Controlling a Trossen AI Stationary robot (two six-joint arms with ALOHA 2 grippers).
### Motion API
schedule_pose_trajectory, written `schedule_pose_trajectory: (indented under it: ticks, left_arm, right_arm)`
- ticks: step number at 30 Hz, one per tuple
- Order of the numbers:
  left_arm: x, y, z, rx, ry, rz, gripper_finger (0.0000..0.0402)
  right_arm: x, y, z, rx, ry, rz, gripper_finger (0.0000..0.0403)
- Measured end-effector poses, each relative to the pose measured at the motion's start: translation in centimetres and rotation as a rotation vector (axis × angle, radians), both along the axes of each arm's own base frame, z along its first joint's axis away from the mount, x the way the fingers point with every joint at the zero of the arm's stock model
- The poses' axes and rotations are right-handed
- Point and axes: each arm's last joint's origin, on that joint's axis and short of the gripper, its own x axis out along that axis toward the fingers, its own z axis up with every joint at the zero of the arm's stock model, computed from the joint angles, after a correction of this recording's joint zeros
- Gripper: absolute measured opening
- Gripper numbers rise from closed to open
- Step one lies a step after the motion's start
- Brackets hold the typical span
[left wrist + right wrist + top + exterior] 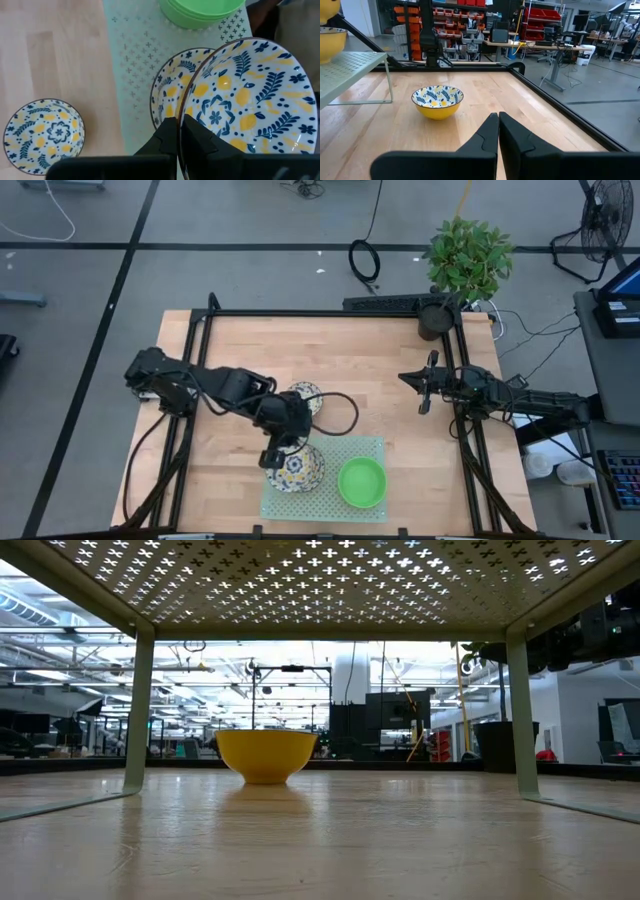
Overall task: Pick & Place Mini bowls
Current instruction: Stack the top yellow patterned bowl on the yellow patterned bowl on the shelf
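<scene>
A flowered bowl (250, 95) is pinched by its rim in the left tool (177, 135), whose two dark fingers are closed on the edge. The bowl is held tilted, just over a second flowered bowl (175, 90) that is set on the pale green mat with holes (135, 60). From above, the left tool (281, 448) is seen at the near edge of the surface (380, 380), right at the mat (372, 446). Beside the flowered bowls on the mat, the green bowls (362, 482) are seen; they look stacked in the left wrist view (202, 12), but how many there are cannot be told. A little farther back, off the mat, a third flowered bowl (305, 396) is set on the bare wood. In the low view it is seen as a yellow bowl (266, 754) standing beyond the raised mat. Away at the right side of the surface, the right tool (426, 383) is held closed with nothing in it, well apart from all the bowls. Farthest back, at the far right corner, a plant in a dark pot (466, 258) is seen.
</scene>
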Motion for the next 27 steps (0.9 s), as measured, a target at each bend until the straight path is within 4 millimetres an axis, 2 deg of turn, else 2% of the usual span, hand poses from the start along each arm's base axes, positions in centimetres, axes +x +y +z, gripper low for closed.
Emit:
schedule_pose_trajectory:
  ticks: [8,18,27]
  left_arm:
    - [1.4,0.6,-1.1,0.008,0.003,-0.018,0.0009]
    - [2.7,0.3,-3.0,-0.027,0.072,-0.056,0.0009]
    - [3.2,0.4,-3.6,-0.021,0.076,-0.065,0.0017]
  right_arm:
    - [0.0,0.0,0.0,0.0,-0.001,0.0,0.0]
    - [0.0,0.0,0.0,0.0,-0.001,0.0,0.0]
    - [0.0,0.0,0.0,0.0,0.001,0.0,0.0]
